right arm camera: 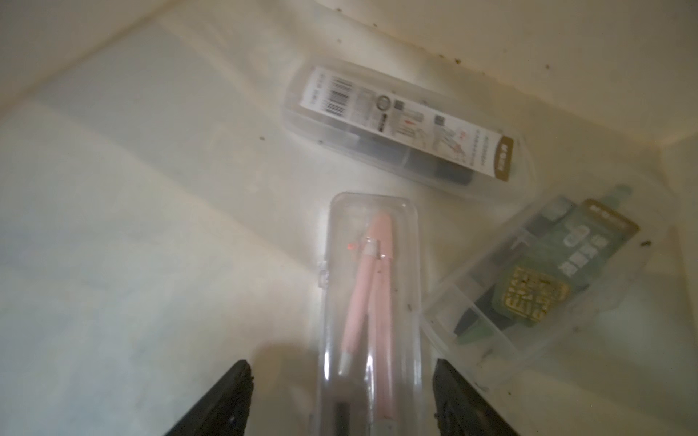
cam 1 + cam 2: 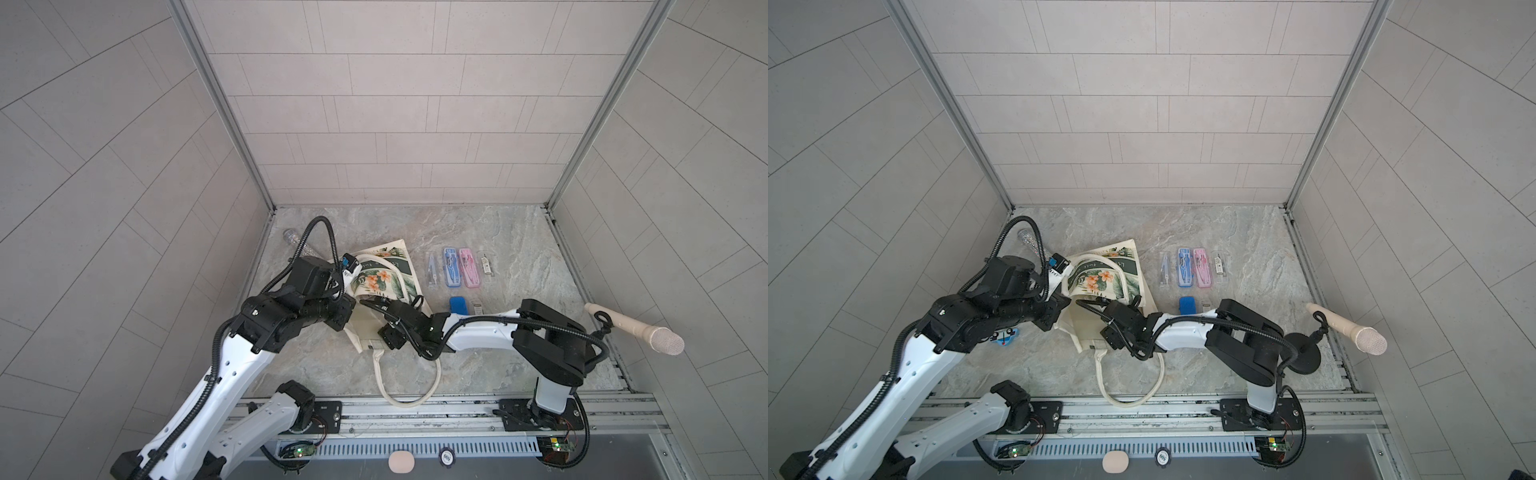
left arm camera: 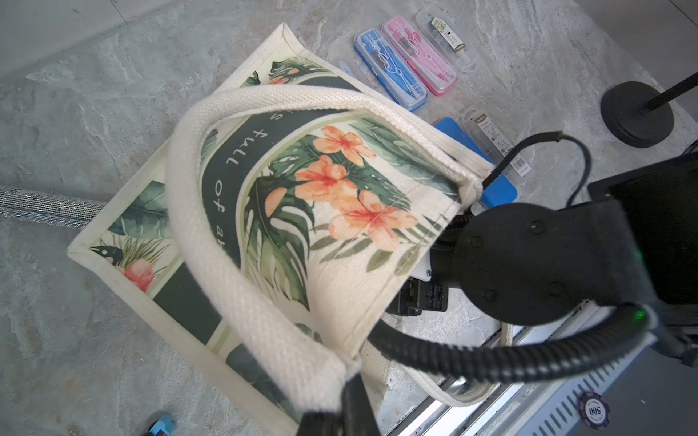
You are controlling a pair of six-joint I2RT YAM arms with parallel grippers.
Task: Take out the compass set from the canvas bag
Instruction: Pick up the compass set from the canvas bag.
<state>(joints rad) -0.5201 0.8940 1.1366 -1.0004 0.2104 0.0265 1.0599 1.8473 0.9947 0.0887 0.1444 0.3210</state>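
The cream canvas bag (image 2: 384,276) (image 2: 1100,279) with the leaf-and-flower print lies on the marble table, its mouth held up. My left gripper (image 3: 351,392) is shut on the base of one loop handle (image 3: 211,241) at the bag's rim. My right gripper (image 1: 342,372) is inside the bag and open. A clear case with a pink compass (image 1: 372,294), a compass set, lies between its black fingers (image 1: 234,392) with a gap on each side. In both top views the bag hides the right fingertips.
Inside the bag also lie a barcode-labelled clear case (image 1: 408,128) and a green-card case (image 1: 536,287). On the table are several cases, among them blue (image 2: 451,266) and pink (image 2: 468,267), a microphone (image 2: 636,328), a glitter tube (image 2: 299,243) and a small blue toy (image 2: 1007,336).
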